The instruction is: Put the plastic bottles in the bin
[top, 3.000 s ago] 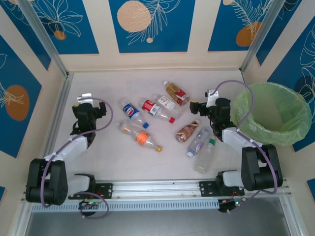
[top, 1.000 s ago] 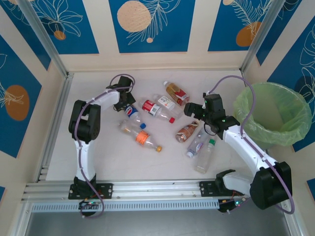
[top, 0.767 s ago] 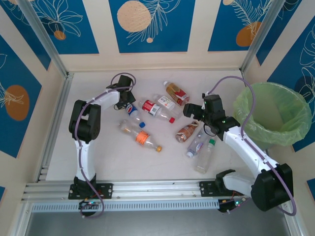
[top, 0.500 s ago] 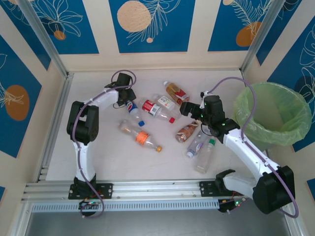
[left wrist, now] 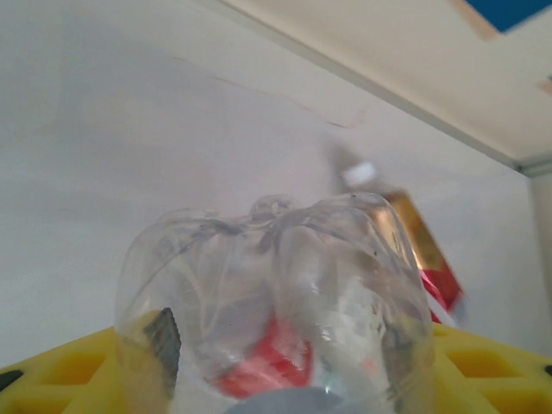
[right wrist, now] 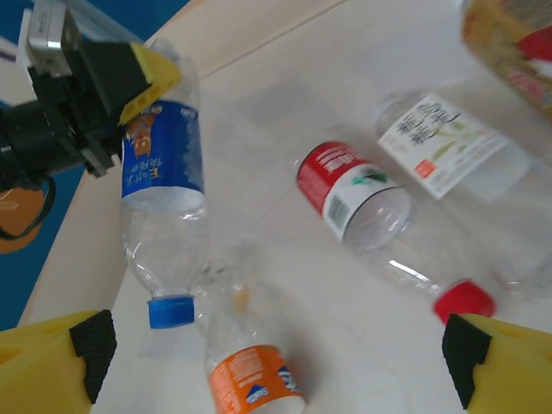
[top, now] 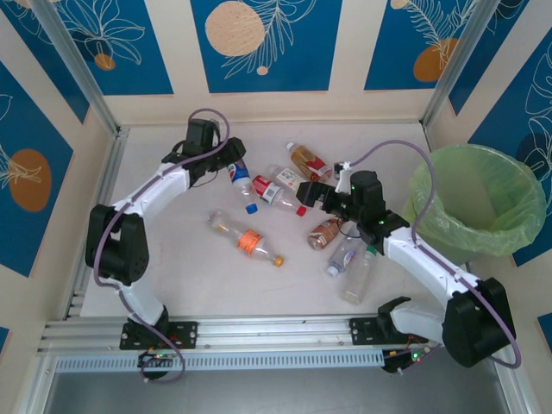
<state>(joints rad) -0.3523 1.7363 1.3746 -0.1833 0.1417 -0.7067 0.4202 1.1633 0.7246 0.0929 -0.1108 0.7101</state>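
Bottle with blue label (top: 241,175) hangs cap-down, clenched at its base by left claw (top: 229,162). Right claw (top: 310,193) gapes wide above other bottles (top: 274,191) lying on tabletop (top: 190,267). Bin (top: 520,226) stands far right.

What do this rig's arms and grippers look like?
Both arms have white links and black joints: left arm, right arm. A purple-grey cable loops along each. The left gripper and right gripper are black, with yellow fingers carrying black pads.
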